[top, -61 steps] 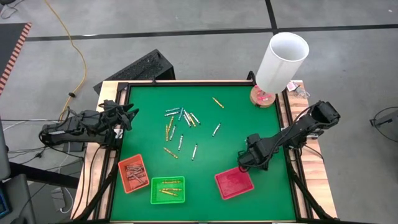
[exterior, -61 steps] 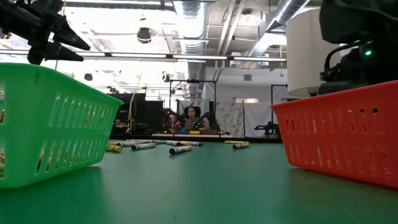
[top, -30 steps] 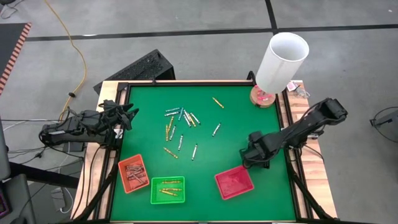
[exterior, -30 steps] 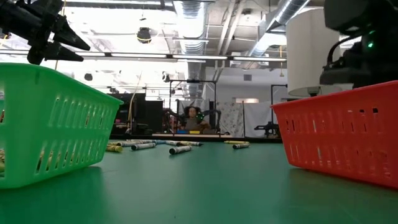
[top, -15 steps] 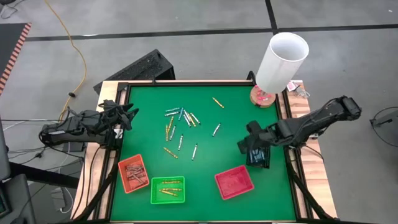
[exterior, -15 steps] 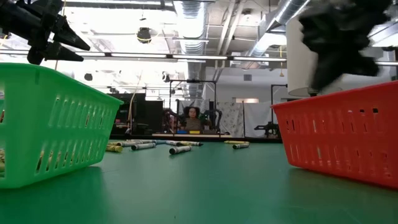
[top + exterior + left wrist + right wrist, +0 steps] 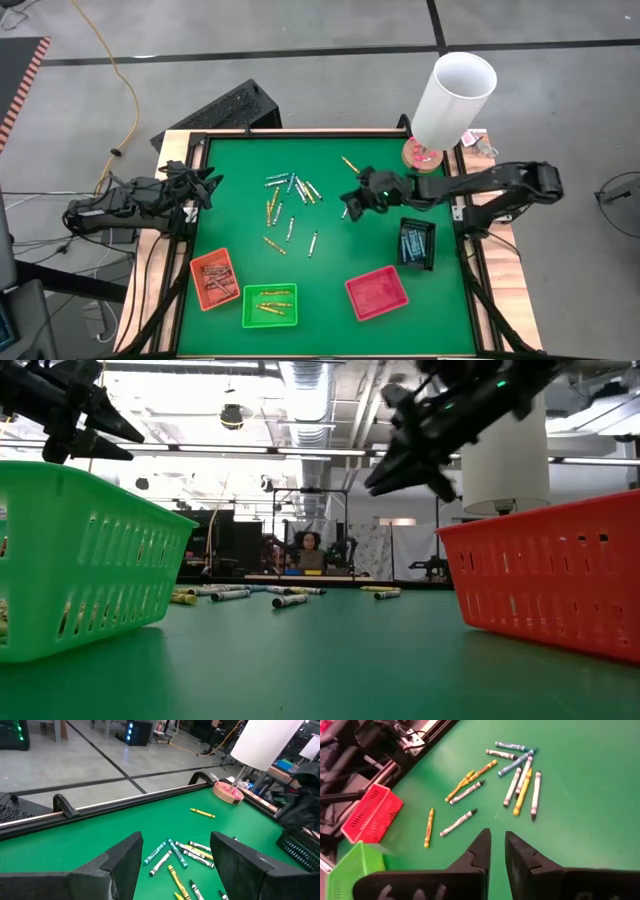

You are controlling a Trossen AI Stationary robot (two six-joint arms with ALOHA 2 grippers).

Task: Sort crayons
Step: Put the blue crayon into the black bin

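Several crayons (image 7: 290, 190) lie loose on the green mat in the far middle; they also show in the right wrist view (image 7: 517, 775) and the left wrist view (image 7: 182, 855). One yellow crayon (image 7: 349, 164) lies apart, farther back. My right gripper (image 7: 346, 203) hovers above a grey crayon (image 7: 347, 210) to the right of the cluster. Its fingers (image 7: 482, 845) stand a narrow gap apart and hold nothing. My left gripper (image 7: 212, 183) waits, open and empty, at the table's left edge (image 7: 175, 850).
An orange tray (image 7: 215, 279), a green tray (image 7: 269, 305) and a red tray (image 7: 377, 294) stand along the near edge. A black tray (image 7: 416, 243) with crayons in it stands at the right. A tall white cylinder (image 7: 452, 95) on a round base stands at the far right corner.
My right gripper has left the black tray at the near right. It has gone up and toward the far left, and now hangs over the loose crayons. The black tray, which the arm covered, now shows.
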